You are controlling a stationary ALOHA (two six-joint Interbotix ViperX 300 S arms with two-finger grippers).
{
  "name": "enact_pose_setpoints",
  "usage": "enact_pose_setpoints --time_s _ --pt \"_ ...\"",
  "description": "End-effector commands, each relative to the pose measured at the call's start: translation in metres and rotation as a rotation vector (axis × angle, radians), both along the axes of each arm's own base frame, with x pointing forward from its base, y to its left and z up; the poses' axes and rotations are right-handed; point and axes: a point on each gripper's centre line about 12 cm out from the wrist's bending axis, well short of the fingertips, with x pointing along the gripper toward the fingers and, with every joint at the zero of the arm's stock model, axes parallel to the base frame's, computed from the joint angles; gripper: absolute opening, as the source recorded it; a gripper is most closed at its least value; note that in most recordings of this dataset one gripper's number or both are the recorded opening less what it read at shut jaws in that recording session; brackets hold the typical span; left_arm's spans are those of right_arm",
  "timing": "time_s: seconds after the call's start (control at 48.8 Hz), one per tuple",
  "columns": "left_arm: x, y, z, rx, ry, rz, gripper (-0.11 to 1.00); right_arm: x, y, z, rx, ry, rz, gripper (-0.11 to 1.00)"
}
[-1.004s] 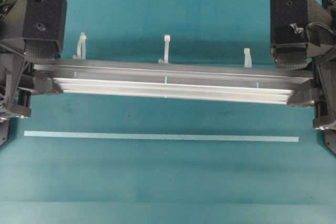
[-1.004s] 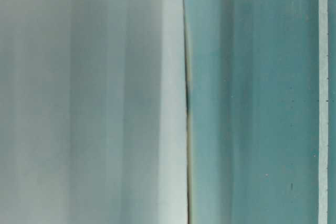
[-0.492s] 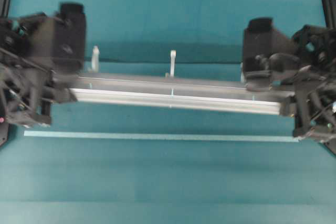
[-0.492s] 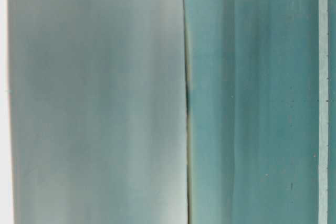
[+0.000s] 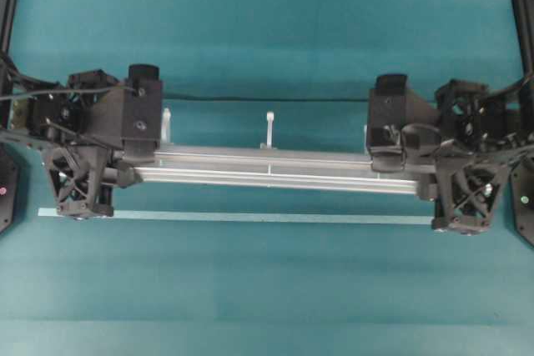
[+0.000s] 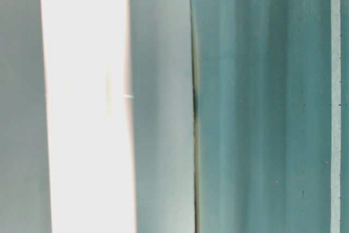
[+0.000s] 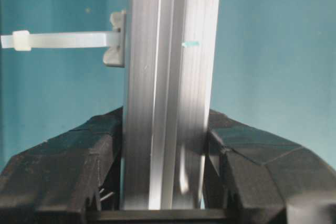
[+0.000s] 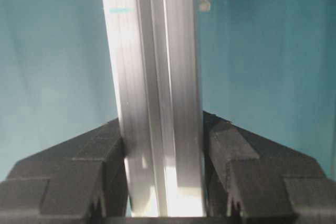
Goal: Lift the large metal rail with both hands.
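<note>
Big rail held at both ends

The large metal rail (image 5: 271, 174) sits squeezed between the jaws of the left gripper (image 7: 165, 182) and right gripper (image 8: 163, 182) — if one lifts faster, it could tilt and slip.

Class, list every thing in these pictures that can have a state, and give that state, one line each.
large metal rail: gripped at both ends, roughly level
left gripper: shut on the rail's left end
right gripper: shut on the rail's right end
zip tie: sticking out from the rail's middle
tape strip: flat on the table
</note>
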Motion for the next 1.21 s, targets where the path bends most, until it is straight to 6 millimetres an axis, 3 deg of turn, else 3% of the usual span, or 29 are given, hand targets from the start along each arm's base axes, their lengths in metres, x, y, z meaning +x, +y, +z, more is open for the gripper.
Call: enact_pose_setpoints --time_s 0.0,0.656,0.922,1.189 --pt "0.002 0.002 -0.002 0.004 -0.054 0.005 0.36 0.004 -0.001 -0.011 -0.003 -0.045 -0.004 0.37" --pt "0.000 0.006 -0.104 -0.004 -0.002 0.019 0.36 0.008 -0.002 -0.091 -0.007 -0.043 -0.003 0.38" --pt "0.003 0.005 -0.131 -0.007 -0.003 0.017 0.36 0.008 0.000 -0.119 -0.009 -0.025 0.004 0.37" --pt "0.011 0.004 -0.151 -0.024 -0.003 0.044 0.36 0.014 0.002 -0.134 -0.009 -0.022 0.011 0.38"
